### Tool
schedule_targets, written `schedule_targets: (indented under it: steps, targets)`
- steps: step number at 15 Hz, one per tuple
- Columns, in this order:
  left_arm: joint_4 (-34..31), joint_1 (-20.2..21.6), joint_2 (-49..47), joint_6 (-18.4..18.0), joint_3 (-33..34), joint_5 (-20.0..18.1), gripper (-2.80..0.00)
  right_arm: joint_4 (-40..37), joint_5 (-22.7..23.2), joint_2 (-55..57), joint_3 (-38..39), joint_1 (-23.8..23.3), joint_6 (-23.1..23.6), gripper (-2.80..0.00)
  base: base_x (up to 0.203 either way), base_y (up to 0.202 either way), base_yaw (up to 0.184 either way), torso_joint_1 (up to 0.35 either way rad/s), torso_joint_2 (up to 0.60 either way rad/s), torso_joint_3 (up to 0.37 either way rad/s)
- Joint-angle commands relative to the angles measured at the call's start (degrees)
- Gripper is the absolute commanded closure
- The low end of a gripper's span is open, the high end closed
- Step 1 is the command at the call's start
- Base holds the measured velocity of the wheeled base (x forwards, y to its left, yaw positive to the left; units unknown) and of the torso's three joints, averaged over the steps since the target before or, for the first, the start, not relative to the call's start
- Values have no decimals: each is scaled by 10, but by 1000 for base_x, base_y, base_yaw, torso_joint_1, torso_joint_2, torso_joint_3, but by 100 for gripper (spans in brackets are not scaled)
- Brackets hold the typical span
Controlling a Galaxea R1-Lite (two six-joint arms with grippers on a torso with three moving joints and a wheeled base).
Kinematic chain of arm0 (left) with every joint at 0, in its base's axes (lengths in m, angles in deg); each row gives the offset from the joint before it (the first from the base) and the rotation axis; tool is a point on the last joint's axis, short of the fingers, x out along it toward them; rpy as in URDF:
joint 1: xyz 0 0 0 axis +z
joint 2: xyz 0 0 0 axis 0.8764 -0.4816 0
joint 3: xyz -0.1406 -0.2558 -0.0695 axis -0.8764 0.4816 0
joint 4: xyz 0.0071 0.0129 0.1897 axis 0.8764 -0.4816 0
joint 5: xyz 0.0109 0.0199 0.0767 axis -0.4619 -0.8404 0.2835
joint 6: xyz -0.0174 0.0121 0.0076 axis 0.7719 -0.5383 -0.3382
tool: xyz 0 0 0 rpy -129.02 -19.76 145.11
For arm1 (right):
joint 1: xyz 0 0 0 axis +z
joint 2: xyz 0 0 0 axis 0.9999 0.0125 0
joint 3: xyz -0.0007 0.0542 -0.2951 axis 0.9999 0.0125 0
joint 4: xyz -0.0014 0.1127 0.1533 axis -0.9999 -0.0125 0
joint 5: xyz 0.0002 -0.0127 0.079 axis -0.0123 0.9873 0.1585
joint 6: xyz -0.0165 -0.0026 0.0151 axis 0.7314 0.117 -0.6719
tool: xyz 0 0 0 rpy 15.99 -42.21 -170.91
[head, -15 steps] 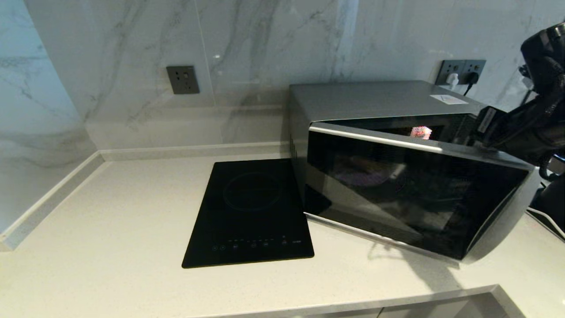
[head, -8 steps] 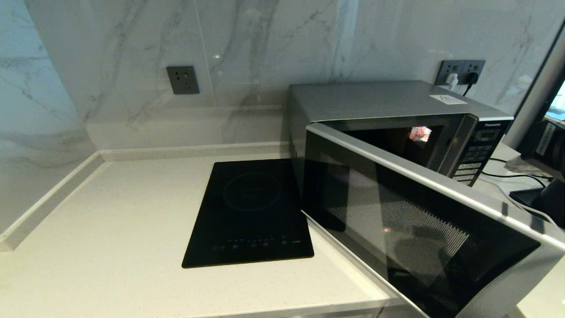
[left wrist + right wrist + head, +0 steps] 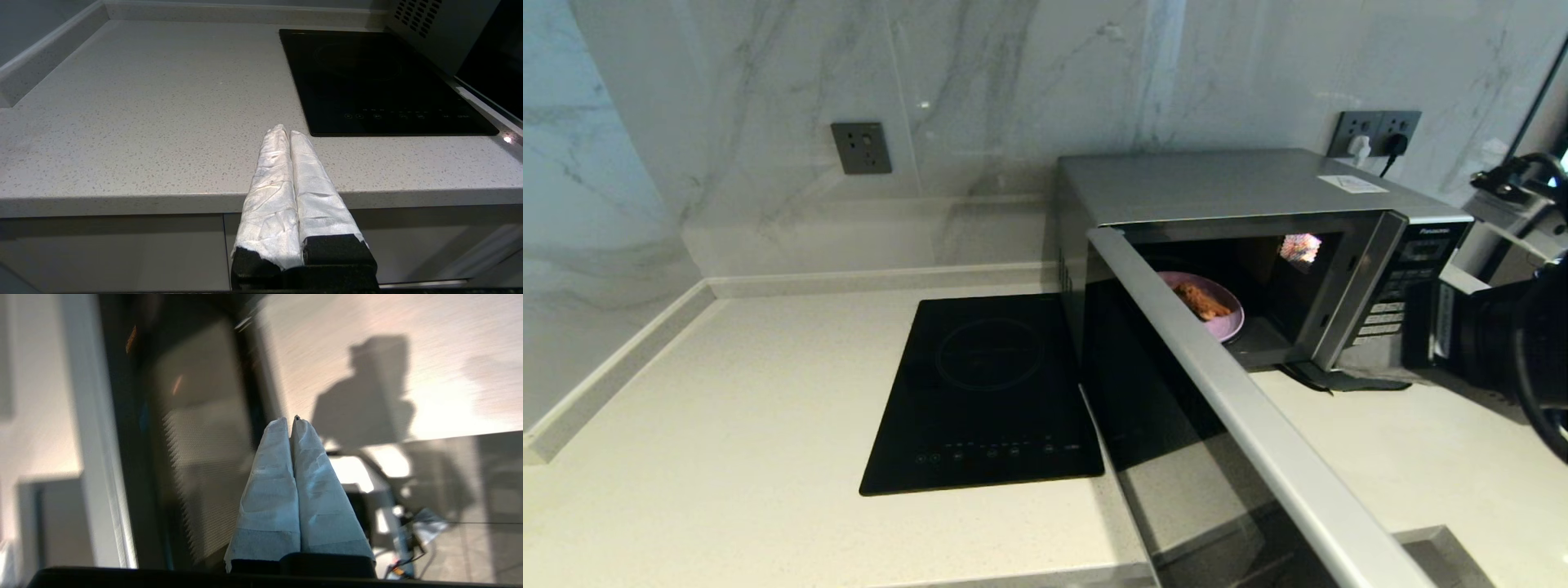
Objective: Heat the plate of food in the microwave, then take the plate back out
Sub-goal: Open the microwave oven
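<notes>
The silver microwave (image 3: pixel 1217 184) stands at the back right of the counter, and its dark glass door (image 3: pixel 1258 441) is swung wide open toward me. Inside the cavity sits the pale lilac plate of food (image 3: pixel 1227 327), with a brown chicken piece (image 3: pixel 1201 300) on it; the door's edge hides the plate's left part. My right arm (image 3: pixel 1494 351) is at the far right, beside the button panel (image 3: pixel 1401 286). The right gripper (image 3: pixel 291 418) is shut on nothing, facing the door's mesh glass (image 3: pixel 204 457). My left gripper (image 3: pixel 286 130) is shut and empty, low at the counter's front edge.
A flat black induction hob (image 3: pixel 988 392) lies left of the microwave, also seen as the hob (image 3: pixel 380 81) ahead of the left gripper. Wall sockets with plugs (image 3: pixel 1376 131) are behind the microwave. The pale counter (image 3: pixel 727 425) spreads to the left.
The microwave door has swung from slightly ajar to wide open. My right arm has drawn away from the door to the far right. The plate inside has come into view.
</notes>
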Motion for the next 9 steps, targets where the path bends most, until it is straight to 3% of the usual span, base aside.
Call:
schedule_targets:
  steps: [1,5,9]
  targets:
    - [0,0,-1,1,0,0,0,-2,1,47,-11,94,-39,0,0,0,0,0,0,0]
    - [0,0,-1,1,0,0,0,-2,1,84,-36,163,-86,0,0,0,0,0,0,0]
    - [0,0,-1,1,0,0,0,-2,2,85,-35,173,-86,0,0,0,0,0,0,0]
